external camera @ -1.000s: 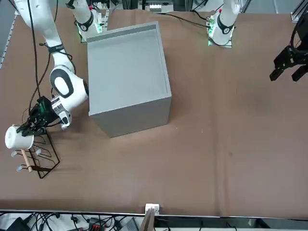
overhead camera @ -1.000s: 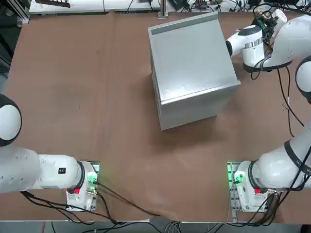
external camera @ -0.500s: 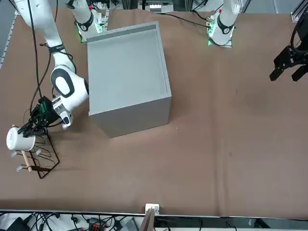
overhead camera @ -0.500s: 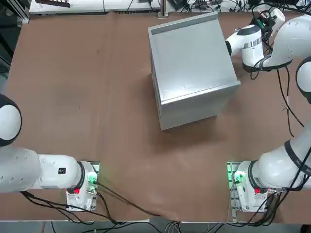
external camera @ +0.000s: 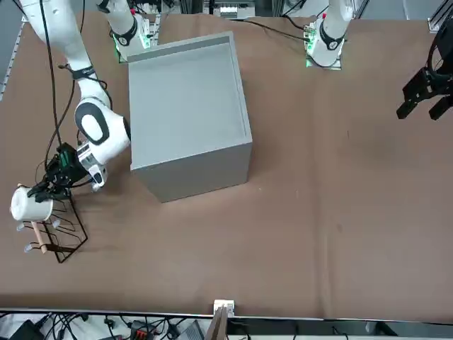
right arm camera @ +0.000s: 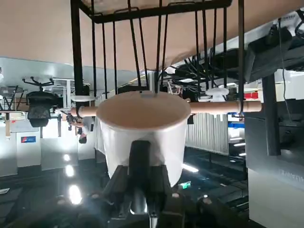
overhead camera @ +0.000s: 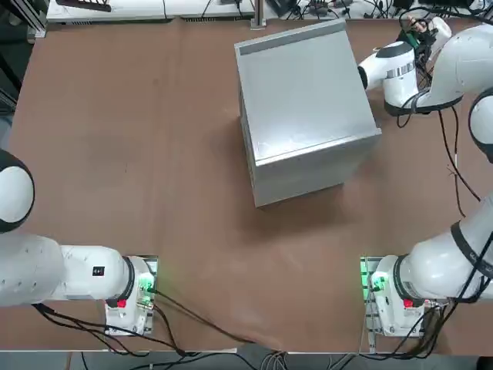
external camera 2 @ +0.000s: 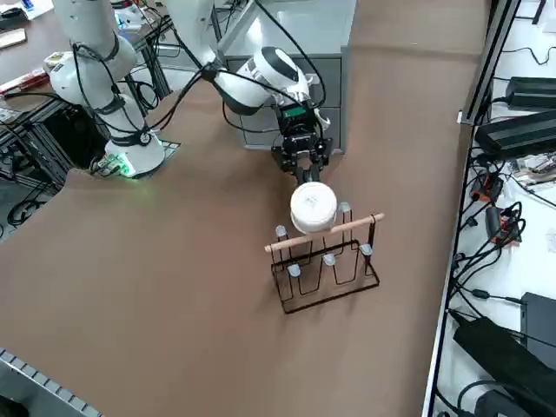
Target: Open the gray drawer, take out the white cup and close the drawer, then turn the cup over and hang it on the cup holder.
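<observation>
Top view: the gray box (overhead camera: pixel 308 100) sits on the table (overhead camera: pixel 154 193) toward 12 o'clock, turned a little. The right arm (overhead camera: pixel 454 73) comes in from 3 o'clock, its gripper (overhead camera: pixel 428 38) out at 1 o'clock, past the box's flank.

Front view: the box lies toward 11 o'clock. At 9 o'clock the right gripper is grasping the white cup (external camera: pixel 30 205), which sits above the cup holder (external camera: pixel 60 234) in this view. The holder stands on the table, its black wire frame reaching toward 4 o'clock from the cup.

Right side view: the cup shows 1 round white end and is up at the wooden bar (external camera 2: pixel 326 233), overlapping it near the middle; whether the 2 touch, I can't tell. There are 5 pale peg tips (external camera 2: pixel 366 249) around it, and the wire frame extends toward 6 o'clock. Toward 12 o'clock, beyond the gripper, the gray drawer fronts (external camera 2: pixel 256 126) look flush with the box, as far as the arm lets me see.

Right wrist view: the cup fills the middle, held at the gripper, with its round rim and brownish inside showing. The bar runs behind it and shows on 2 sides, with the black wires beyond.
</observation>
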`<action>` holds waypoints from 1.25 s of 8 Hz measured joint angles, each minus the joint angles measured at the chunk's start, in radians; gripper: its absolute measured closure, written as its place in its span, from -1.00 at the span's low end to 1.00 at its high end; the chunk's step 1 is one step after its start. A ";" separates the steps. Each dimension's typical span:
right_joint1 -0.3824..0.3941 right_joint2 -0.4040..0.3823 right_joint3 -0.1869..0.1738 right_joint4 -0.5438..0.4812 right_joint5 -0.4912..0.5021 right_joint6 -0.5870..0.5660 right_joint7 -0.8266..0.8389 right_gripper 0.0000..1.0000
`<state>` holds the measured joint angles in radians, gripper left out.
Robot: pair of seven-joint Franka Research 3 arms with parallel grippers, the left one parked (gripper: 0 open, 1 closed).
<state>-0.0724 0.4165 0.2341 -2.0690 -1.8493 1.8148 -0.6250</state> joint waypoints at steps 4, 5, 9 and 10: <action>-0.019 0.005 0.015 0.000 0.000 0.011 0.000 -0.15; -0.020 0.006 0.015 0.000 0.000 0.012 0.001 -0.57; -0.025 -0.096 0.028 0.045 0.255 0.045 0.010 -1.00; -0.034 -0.158 0.030 0.054 0.370 0.082 0.006 -1.00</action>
<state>-0.1067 0.2582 0.2640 -2.0154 -1.4792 1.8972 -0.6187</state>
